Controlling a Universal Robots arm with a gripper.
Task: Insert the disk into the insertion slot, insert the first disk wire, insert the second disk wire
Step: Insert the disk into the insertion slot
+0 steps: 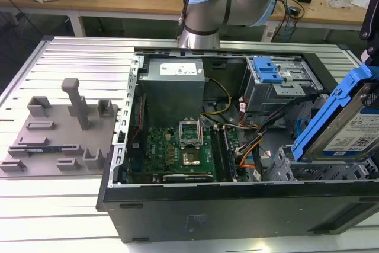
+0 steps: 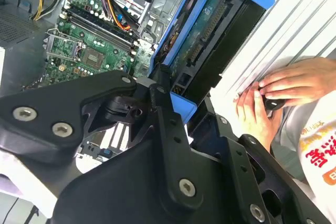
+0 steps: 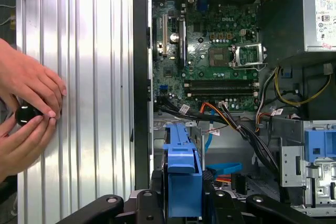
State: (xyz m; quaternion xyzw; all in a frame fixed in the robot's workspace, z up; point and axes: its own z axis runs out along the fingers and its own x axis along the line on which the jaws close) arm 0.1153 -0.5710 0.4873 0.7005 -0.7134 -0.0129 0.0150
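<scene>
On the slatted counter [image 1: 71,57] lies the open computer case [image 1: 177,205]. The blue-framed disk [image 1: 349,128] is tilted over the insertion slot [image 1: 281,167] at the exterior view's right, clamped between the fingers [image 2: 157,93] of the gripper [image 3: 182,198]. A person's hands [image 3: 31,85] rest on the counter beside the case.
</scene>
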